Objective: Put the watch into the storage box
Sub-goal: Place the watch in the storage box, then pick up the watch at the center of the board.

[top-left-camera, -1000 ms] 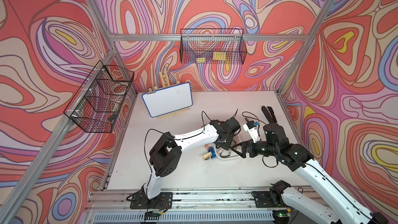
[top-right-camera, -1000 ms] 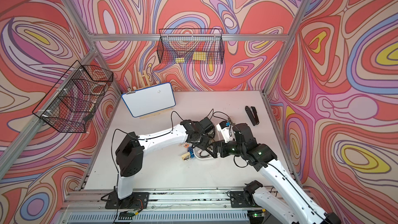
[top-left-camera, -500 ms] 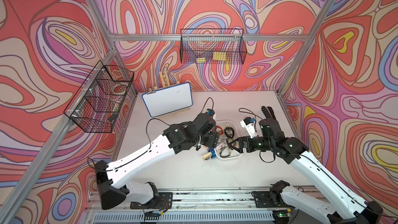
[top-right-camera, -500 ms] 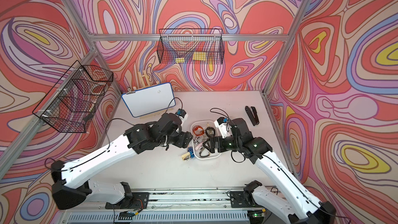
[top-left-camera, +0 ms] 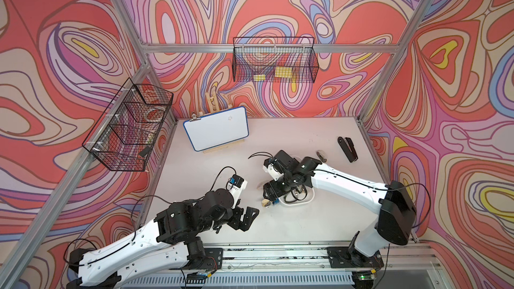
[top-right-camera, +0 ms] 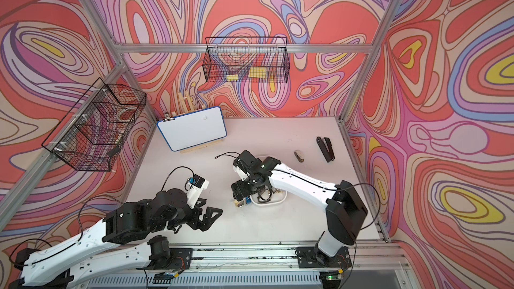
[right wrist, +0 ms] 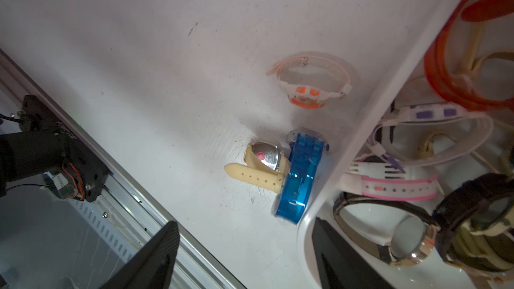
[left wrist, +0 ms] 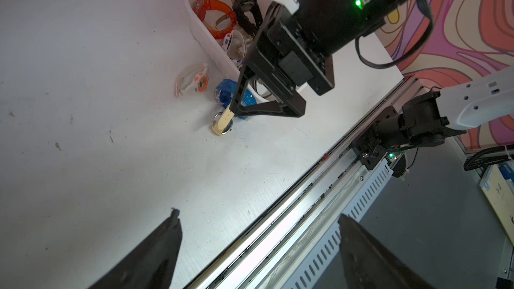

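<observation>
The white storage box [top-left-camera: 311, 198] [top-right-camera: 281, 202] [right wrist: 389, 101] holds several watches. Three watches lie on the table against its left side: a cream-strapped watch [right wrist: 261, 168] [top-left-camera: 265, 203] [left wrist: 222, 123], a clear blue watch [right wrist: 300, 179] [left wrist: 225, 93] leaning on the box wall, and a white and orange watch [right wrist: 308, 84] [left wrist: 194, 79]. My right gripper [right wrist: 244, 223] [top-left-camera: 271, 193] hangs open over the box's near left corner, with one finger over the rim and nothing held. My left gripper [left wrist: 258, 214] [top-left-camera: 246, 218] is open and empty near the table's front edge, well left of the watches.
A whiteboard [top-left-camera: 215, 129] stands at the back left. Black wire baskets hang on the back wall [top-left-camera: 274, 63] and the left wall [top-left-camera: 128, 129]. A black stapler [top-left-camera: 347, 148] and a small grey item [top-left-camera: 321, 157] lie at the right. The metal rail [top-left-camera: 278, 248] runs along the front.
My left arm has pulled back from the box to the front left, its jaws opening wider. My right arm has swung left over the box's near corner, jaws narrowing a little.
</observation>
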Robot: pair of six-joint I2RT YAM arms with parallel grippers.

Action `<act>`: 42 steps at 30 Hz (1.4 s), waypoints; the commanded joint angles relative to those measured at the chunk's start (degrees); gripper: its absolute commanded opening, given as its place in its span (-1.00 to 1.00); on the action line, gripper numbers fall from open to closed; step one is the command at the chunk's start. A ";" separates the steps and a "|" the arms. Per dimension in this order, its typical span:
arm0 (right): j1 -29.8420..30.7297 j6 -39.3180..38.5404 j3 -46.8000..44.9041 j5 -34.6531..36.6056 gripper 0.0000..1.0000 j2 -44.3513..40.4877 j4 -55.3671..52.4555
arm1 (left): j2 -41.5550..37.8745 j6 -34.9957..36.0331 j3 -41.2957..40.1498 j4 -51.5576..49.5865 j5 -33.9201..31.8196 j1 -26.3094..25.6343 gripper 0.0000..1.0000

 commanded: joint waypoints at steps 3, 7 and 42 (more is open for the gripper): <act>0.40 -2.77 7.54 6.01 0.56 7.45 -4.87 | -3.08 -2.45 -1.89 -3.01 -3.73 -0.37 0.86; 0.39 -6.21 15.09 7.77 0.53 14.53 -7.28 | -4.39 -2.41 -2.39 -2.78 -4.21 -0.35 0.87; 0.24 -19.09 30.01 13.89 0.02 34.62 -11.75 | -2.92 -2.46 -3.04 -2.95 -7.06 -0.37 0.85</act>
